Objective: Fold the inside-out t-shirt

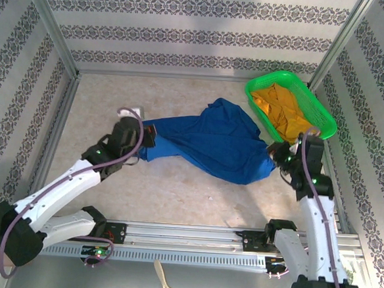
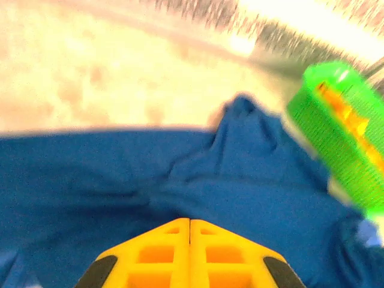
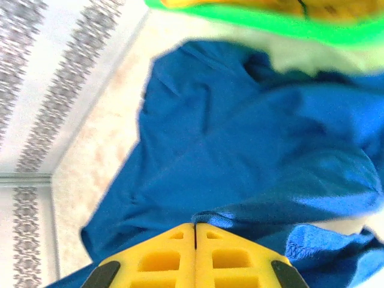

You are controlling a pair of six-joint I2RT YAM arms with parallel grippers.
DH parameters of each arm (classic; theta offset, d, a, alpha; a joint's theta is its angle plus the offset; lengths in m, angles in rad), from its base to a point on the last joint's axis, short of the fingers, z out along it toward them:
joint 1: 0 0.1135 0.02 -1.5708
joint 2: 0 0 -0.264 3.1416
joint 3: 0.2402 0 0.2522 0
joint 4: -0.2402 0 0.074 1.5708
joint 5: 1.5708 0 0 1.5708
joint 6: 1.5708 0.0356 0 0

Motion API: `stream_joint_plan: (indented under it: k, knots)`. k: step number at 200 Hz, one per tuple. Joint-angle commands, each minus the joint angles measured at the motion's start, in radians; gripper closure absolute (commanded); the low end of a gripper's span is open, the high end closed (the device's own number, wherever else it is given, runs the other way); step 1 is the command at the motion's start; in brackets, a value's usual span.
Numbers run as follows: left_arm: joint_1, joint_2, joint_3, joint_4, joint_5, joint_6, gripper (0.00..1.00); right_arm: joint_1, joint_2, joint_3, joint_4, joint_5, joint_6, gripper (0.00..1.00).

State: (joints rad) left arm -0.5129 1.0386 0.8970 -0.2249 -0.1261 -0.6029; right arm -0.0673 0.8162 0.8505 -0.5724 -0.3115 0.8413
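Shirt: your inside-out t-shirt lies bunched on the bench, stretched between both arms, with its far right part just beside the green basket.
Left end effector: you see its fingers pressed together, pinching the shirt's narrow left end.
Right end effector: fingers together on a fold at the shirt's right edge.
Basket contents: an orange-yellow garment.

Matt blue cloth t-shirt, glossy green plastic basket, brushed metal rail
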Motion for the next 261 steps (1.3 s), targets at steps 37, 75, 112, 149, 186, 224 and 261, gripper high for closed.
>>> stream_joint_plan:
  k: [37,75,112,149,186,224,261]
  knots:
    - [0.402,0.065,0.448,0.019,0.238,0.031,1.00,-0.031,0.234,0.582,0.144,-0.090,0.097,1.00]
    - [0.473,0.116,0.662,0.032,0.260,0.004,1.00,-0.043,0.304,0.861,0.140,-0.109,0.148,1.00]
    - [0.506,0.135,0.806,0.059,0.252,-0.022,1.00,-0.083,0.332,1.072,0.115,-0.120,0.165,1.00]
    - [0.527,0.198,0.968,0.015,0.199,0.008,1.00,-0.095,0.403,1.277,0.090,-0.127,0.172,1.00]
    - [0.590,0.352,1.066,-0.023,0.274,-0.044,1.00,-0.067,0.474,1.275,0.125,-0.136,0.190,1.00]
    - [0.625,0.577,1.135,-0.003,0.395,-0.077,1.00,0.027,0.622,1.283,0.150,-0.099,0.148,1.00]
    - [0.631,0.822,1.362,-0.061,0.451,-0.066,1.00,0.066,0.873,1.520,0.144,-0.094,0.130,1.00]
